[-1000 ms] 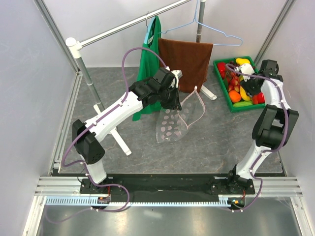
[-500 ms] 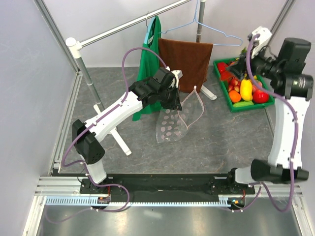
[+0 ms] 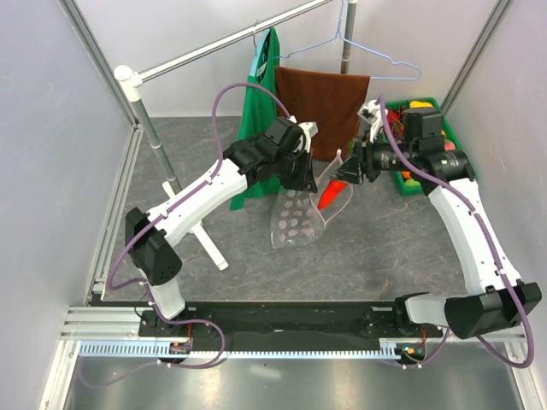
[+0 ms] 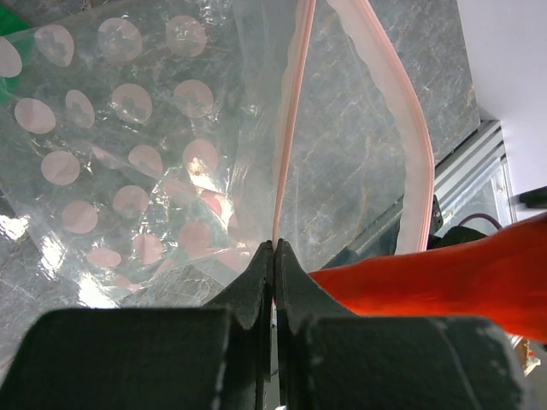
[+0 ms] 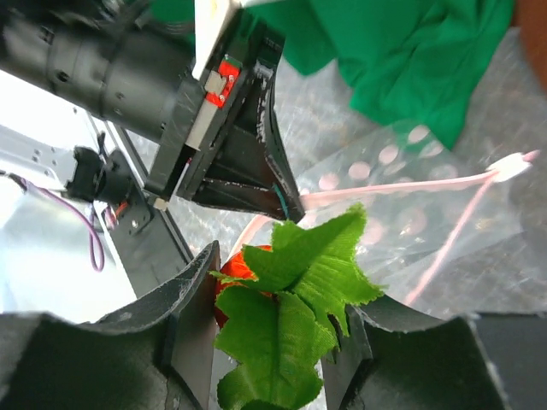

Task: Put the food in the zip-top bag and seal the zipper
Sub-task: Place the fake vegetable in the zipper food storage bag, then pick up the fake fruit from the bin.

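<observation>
My left gripper (image 3: 301,175) is shut on the pink zipper (image 4: 289,128) edge of the clear dotted zip-top bag (image 3: 301,209), holding it hanging above the table with its mouth open. My right gripper (image 3: 352,173) is shut on an orange-red toy carrot (image 3: 333,193) with green cloth leaves (image 5: 295,316). The carrot's tip points into the bag's mouth, and it shows in the left wrist view (image 4: 444,278) at the right. More food (image 3: 419,109) lies in the green tray (image 3: 432,106), mostly hidden behind my right arm.
A brown towel (image 3: 320,102) and a green cloth (image 3: 261,94) hang from a rail just behind the bag. The rack's white feet (image 3: 209,243) rest on the table at left. Grey walls stand on both sides.
My right arm rose from the tray holding the carrot, then swung left and down to the bag's mouth. My left gripper and the bag stayed still.
</observation>
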Robot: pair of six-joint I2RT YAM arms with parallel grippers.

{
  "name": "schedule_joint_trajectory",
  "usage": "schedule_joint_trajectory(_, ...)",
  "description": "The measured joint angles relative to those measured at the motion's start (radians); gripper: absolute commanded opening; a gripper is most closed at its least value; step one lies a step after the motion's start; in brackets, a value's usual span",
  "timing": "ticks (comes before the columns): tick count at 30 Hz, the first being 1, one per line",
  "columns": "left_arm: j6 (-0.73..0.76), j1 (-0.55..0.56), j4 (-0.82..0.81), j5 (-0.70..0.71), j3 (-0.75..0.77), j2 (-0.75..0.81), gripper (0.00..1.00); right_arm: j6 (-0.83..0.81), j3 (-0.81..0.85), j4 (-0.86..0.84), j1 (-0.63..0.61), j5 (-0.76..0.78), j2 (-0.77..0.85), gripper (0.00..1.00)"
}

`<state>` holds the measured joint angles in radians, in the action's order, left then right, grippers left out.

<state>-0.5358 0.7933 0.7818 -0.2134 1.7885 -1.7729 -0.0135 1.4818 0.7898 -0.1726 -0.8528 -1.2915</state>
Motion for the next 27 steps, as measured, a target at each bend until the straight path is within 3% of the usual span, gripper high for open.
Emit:
schedule_joint_trajectory(2,0.000,0.000,0.000,-0.003,0.000,0.000,0.02,-0.001,-0.004,0.010,-0.035,0.027,-0.012,0.52)
schedule_joint_trajectory(3,0.000,0.000,-0.001,-0.004,0.000,0.000,0.02,-0.002,-0.004,0.012,-0.049,0.040,-0.018,0.71)
schedule_joint_trajectory(6,0.000,0.000,-0.003,-0.006,0.000,0.000,0.02,-0.002,-0.003,0.027,-0.067,0.069,-0.035,0.90)
schedule_joint_trajectory(13,0.000,0.000,-0.007,-0.007,0.000,0.000,0.02,0.002,0.079,0.067,-0.023,0.152,-0.083,0.95)
schedule_joint_trajectory(21,0.000,-0.007,-0.007,-0.017,0.000,0.000,0.02,-0.030,0.198,0.032,0.349,0.163,-0.152,0.94)
schedule_joint_trajectory(27,0.000,-0.009,-0.011,-0.026,0.000,0.000,0.02,-0.127,0.244,0.023,0.499,0.246,-0.376,0.94)
